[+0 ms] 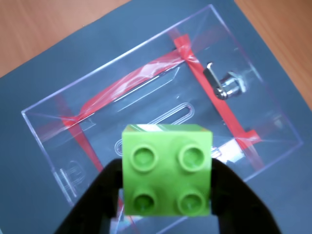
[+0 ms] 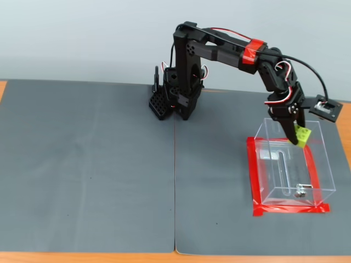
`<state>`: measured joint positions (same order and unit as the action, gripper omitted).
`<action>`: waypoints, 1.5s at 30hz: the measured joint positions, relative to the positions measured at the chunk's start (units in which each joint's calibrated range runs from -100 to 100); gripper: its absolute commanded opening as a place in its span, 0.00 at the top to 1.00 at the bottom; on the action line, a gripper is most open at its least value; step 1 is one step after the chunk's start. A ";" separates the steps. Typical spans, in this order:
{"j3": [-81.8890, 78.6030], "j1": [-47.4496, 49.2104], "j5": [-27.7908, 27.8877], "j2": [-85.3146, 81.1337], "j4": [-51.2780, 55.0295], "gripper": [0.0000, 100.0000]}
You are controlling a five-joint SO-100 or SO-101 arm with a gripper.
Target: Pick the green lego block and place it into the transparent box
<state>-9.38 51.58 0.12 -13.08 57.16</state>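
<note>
Block held over the box
Gripper clamps the block by its sides, above the box opening, near its far wall.

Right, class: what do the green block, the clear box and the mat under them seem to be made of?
Green lego block: smooth moulded plastic, with a slight sheen on its studs. Transparent box: thin clear plastic, probably acrylic, with glare on its walls. Grey mat: matte, likely rubber or foam.

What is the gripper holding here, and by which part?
The green lego block, clamped by its two opposite side faces between the jaws, studs facing the wrist camera, above the transparent box.
</note>
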 measured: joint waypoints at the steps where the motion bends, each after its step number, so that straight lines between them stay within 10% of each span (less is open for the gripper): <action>1: 0.00 0.37 0.00 0.25 0.00 0.91; 9: -0.09 1.55 -0.15 0.68 -1.13 0.73; 21: -0.09 1.55 -0.20 0.68 -1.56 0.72; 29: 0.00 0.15 0.24 -2.12 0.35 0.98; 45: 0.00 -19.23 0.24 -24.13 11.97 0.98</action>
<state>-9.38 32.35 0.37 -37.21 69.12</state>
